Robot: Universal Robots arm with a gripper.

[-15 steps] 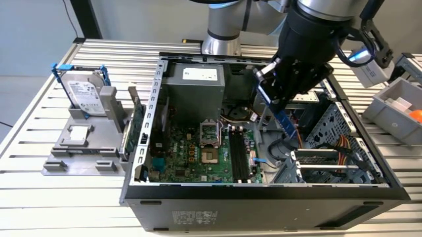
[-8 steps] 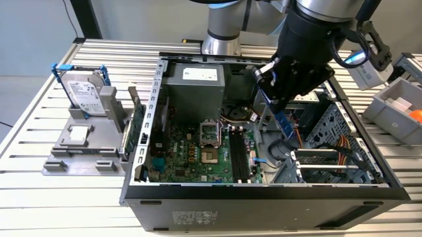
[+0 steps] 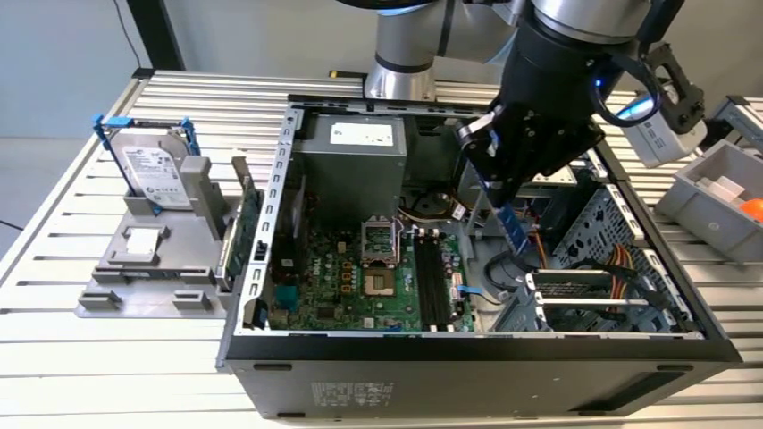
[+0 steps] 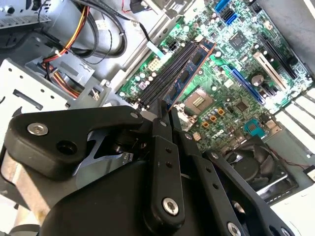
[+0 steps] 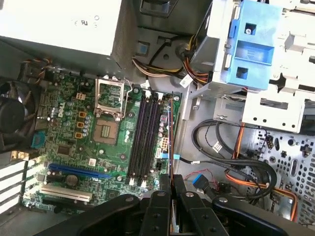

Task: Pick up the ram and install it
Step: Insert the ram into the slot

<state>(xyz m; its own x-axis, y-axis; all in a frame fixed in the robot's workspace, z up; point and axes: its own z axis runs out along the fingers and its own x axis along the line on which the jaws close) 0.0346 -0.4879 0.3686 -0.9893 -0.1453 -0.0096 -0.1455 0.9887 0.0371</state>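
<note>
While the end effector (image 3: 510,192) clamps the ram (image 3: 513,228) edge-down, its long axis parallels the memory slots (image 3: 431,284) just below.

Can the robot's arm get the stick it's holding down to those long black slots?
Probably yes: the end effector holds the ram above the open case, and nothing sits over the black slots.
</note>
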